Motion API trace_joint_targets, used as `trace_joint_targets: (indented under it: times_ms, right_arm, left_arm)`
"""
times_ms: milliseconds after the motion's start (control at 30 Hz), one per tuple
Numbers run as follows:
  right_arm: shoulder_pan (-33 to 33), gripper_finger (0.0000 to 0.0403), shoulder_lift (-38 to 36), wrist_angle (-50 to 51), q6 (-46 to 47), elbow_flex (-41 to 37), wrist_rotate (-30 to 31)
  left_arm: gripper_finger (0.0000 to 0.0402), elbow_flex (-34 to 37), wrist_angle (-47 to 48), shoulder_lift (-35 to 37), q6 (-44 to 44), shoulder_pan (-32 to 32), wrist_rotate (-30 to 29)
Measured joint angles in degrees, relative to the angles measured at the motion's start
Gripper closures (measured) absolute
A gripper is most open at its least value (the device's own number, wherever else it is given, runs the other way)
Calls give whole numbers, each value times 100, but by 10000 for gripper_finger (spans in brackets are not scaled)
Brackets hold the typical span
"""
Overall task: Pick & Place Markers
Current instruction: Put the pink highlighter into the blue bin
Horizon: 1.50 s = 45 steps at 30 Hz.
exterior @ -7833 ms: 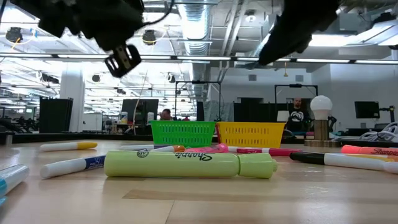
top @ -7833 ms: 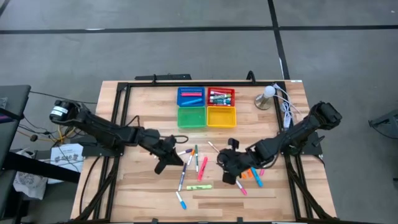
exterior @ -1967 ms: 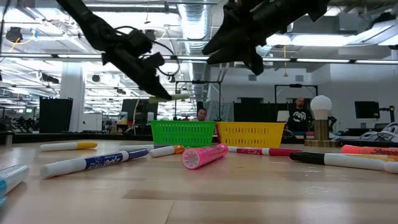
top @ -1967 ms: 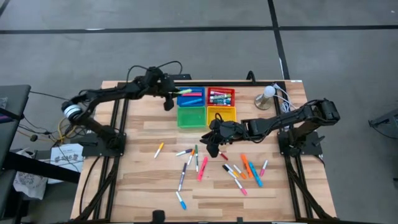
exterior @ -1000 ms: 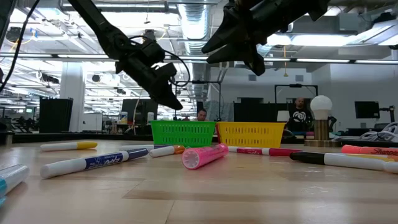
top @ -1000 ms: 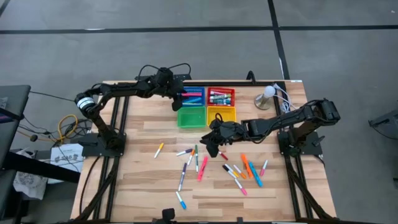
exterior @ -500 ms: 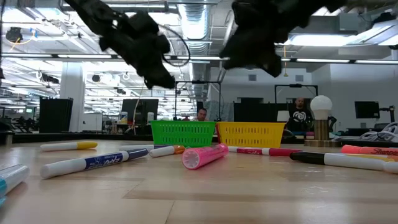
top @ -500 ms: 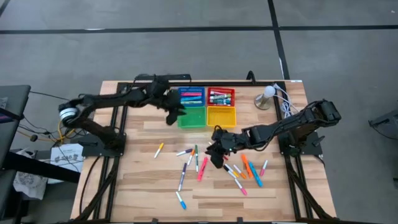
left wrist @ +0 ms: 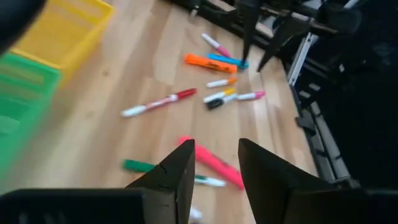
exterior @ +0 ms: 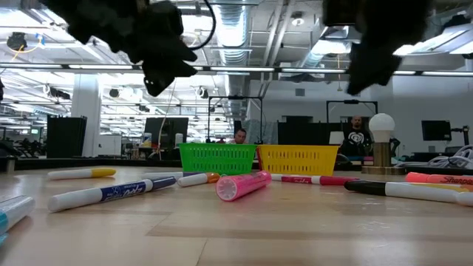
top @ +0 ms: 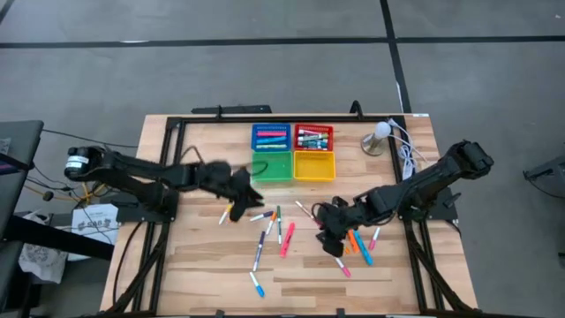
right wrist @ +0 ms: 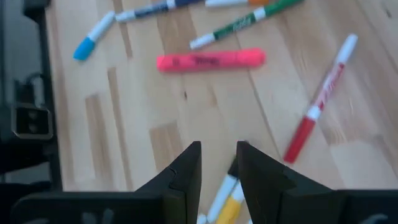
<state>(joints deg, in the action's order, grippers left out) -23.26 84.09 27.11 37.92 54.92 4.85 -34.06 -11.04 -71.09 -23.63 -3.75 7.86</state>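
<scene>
Landmark: green tray, second row of the tray block on the tabletop.

Left claw hangs just below and left of the green tray, above the near end of the marker scatter. Fingers a narrow gap apart, nothing between them.

Right claw sits lower and well right of the green tray, over the right-hand cluster of markers. Its fingers also stand slightly apart, gripping nothing; a black marker and a yellow one lie on the wood under the gap.

Loose markers are spread on the tabletop below the green tray: pink highlighter, green marker, red-and-white marker, blue-capped marker nearest the front edge, an orange one by the right claw.

Blue tray directly behind the green one and the red tray beside it both hold markers. Yellow tray touches the green tray's right side.
</scene>
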Motion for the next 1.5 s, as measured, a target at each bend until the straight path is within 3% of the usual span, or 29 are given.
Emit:
trace_joint_targets:
  times_ms: [267,367,567,733,933,1133,1300,1400,1500]
  right_arm:
    - [-847,311,152,183,727,4,1436]
    - [-1101,311,151,166,1011,-4,1510]
    - [-1936,311,151,58,2055,-2,1968]
    - [-2701,311,151,70,2738,-2,2844]
    - [-3217,311,151,67,3241,-2,3232]
    - [-3417,311,151,-15,3424,-2,3648]
    - [-3452,311,149,-237,3420,-3,3759]
    - [-3450,311,149,-371,3416,-2,3743]
    - [-3438,311,149,-358,3392,-2,3741]
  left_arm:
    - [292,118,-1020,-511,-1789,-1930,-2297]
    - [293,118,-1933,-956,-1893,-2462,-2928]
    - [284,-177,-4352,-2285,-1688,-2939,-3056]
    - [274,-867,-4650,-3242,-1809,-2784,-3081]
    - [280,-1837,-5415,-4043,-1734,-2523,-3070]
    - [282,-2054,-4596,-4079,-2236,-2073,-3120]
    - [282,-2070,-2115,-3366,-2745,-1979,-3054]
    - [287,-2059,-542,-2905,-3154,-1917,-3335]
    - [297,-2064,179,-2612,-3432,-1895,-3380]
